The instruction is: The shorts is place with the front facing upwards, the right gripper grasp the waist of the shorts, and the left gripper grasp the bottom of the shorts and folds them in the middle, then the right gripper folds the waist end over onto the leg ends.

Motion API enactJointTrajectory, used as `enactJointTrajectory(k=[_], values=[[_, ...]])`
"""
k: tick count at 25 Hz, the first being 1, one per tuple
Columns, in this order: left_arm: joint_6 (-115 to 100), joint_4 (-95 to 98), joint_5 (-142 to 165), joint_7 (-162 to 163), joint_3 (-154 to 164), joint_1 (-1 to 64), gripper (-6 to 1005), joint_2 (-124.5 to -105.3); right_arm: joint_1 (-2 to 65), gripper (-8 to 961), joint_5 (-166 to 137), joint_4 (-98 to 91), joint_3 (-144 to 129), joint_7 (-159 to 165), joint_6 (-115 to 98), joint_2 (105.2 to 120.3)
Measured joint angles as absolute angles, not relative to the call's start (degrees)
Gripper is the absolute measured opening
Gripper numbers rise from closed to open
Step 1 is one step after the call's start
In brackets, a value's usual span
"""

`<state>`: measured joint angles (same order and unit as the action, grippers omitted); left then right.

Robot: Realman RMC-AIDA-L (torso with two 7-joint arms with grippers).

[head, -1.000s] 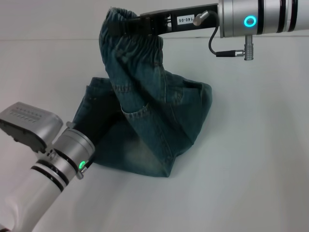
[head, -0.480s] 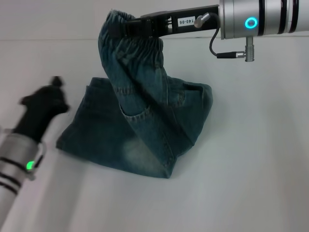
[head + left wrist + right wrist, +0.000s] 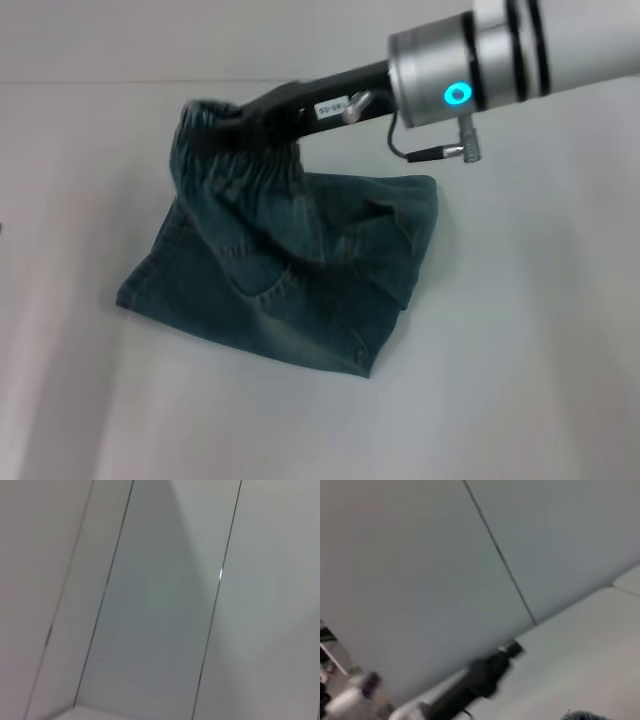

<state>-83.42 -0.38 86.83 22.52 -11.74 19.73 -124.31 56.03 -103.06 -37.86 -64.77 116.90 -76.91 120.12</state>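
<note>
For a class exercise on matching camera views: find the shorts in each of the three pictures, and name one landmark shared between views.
Head view: the shorts lie mid-table, the waist lifted in the right gripper.
Left wrist view: not in it; only pale panels with seams.
Right wrist view: the left arm, and a dark sliver at the bottom edge, possibly the shorts.
Shared landmark: the pale table, also in the right wrist view.

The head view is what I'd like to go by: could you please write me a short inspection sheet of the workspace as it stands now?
Surface: pale table, bare around the garment.
Job's things: shorts folded lengthwise, leg part flat, waist lifted off the table.
Clutter: nothing seen.
Grippers: right gripper clamped on the waist, above the far left part of the shorts; left gripper out of the head view.
Cables: short black lead looping at the right wrist.
Surroundings: pale wall behind the table.
</note>
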Motion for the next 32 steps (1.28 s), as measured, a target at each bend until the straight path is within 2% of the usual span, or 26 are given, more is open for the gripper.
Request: enactJointTrajectory(k=[3, 10, 14, 17, 19, 21, 23, 25, 30, 32], values=[[-88.7, 0.3, 87.0, 23.0, -11.9, 18.5, 21, -124.33, 56.1, 96, -102.2, -37.5, -67.2, 116.5, -73.9, 120.25], [-96.1, 6.3, 87.3, 33.5, -7.1, 17.0, 37, -124.30, 54.0, 363, -96.4, -37.6, -67.0, 111.8, -74.4, 119.84], [-100.1, 12.5, 88.4, 38.4, 2.2, 16.8, 233, -124.19, 49.3, 558, -95.0, -41.3, -66.2, 105.6, -76.4, 119.55], [-100.4, 22.5, 92.8, 48.2, 13.5, 16.9, 365, -123.90, 42.0, 613, -97.1, -47.5, -66.0, 97.4, -79.0, 119.03], [-99.7, 29.1, 96.3, 55.1, 19.4, 17.2, 453, -123.91, 36.3, 650, -99.2, -52.1, -65.4, 94.5, -81.6, 117.82], [-99.6, 32.9, 98.6, 58.6, 22.3, 17.3, 497, -124.02, 31.2, 687, -99.7, -55.7, -62.7, 93.6, -84.9, 116.65], [-99.5, 35.5, 101.0, 61.3, 24.4, 17.5, 541, -124.02, 27.2, 723, -98.5, -57.1, -58.2, 91.7, -89.6, 116.19], [-98.7, 37.2, 103.9, 64.0, 26.3, 18.1, 585, -123.94, 24.6, 760, -98.3, -57.2, -53.6, 89.3, -94.8, 116.14], [-95.6, 40.2, 112.6, 70.6, 30.8, 20.8, 695, -123.82, 20.9, 940, -101.7, -57.3, -49.0, 87.2, -100.9, 116.60], [-94.9, 41.2, 114.2, 72.7, 32.6, 21.4, 773, -123.82, 20.3, 934, -103.7, -57.0, -48.9, 86.1, -101.3, 117.25]])
